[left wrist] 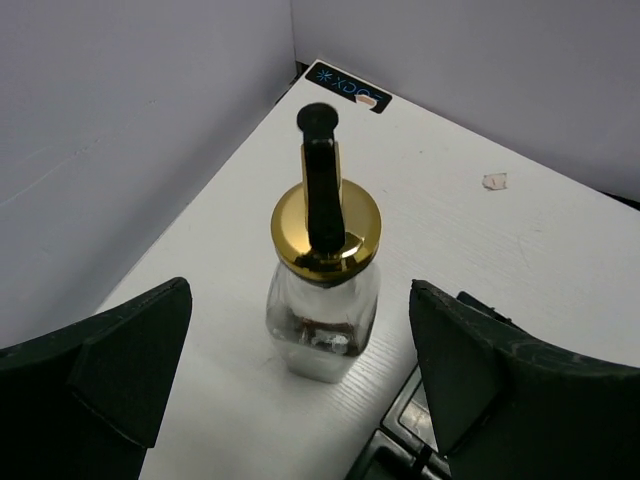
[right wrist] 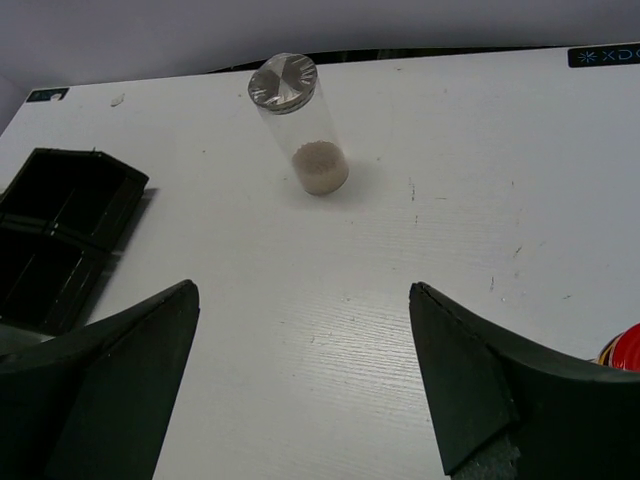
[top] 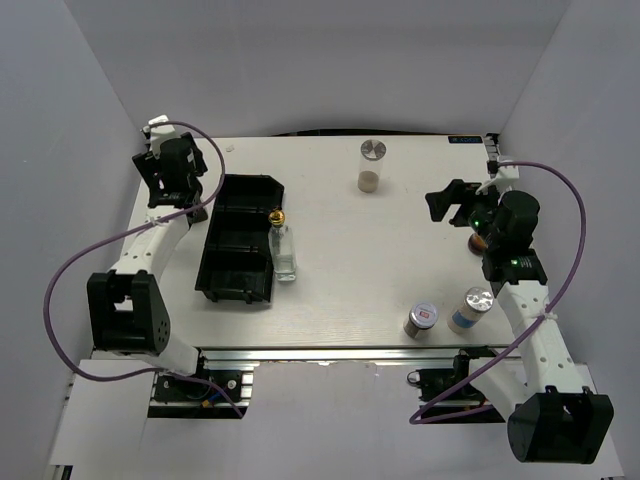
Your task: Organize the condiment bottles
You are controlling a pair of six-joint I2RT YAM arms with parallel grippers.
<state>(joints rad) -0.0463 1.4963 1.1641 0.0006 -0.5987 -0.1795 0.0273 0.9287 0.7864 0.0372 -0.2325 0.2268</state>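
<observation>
In the left wrist view a clear glass bottle (left wrist: 322, 320) with a gold pourer top stands upright on the table, in the gap between my left gripper's (left wrist: 300, 286) open fingers, untouched. From above, the left gripper (top: 168, 168) hides that bottle at the far left corner. A second gold-topped glass bottle (top: 283, 247) stands against the black tray's (top: 222, 270) right side. My right gripper (right wrist: 302, 290) (top: 448, 205) is open over bare table and holds nothing. A beige silver-lidded shaker (right wrist: 302, 128) (top: 371, 166) stands ahead of it. The red-capped jar (right wrist: 625, 350) peeks in beside its right finger.
A red-label shaker (top: 421, 320) and a blue-white shaker (top: 472, 310) stand near the front right edge. The tray's compartments (right wrist: 55, 225) hold nothing. White walls close in the table on three sides, with the left wall (left wrist: 120, 130) near the left bottle.
</observation>
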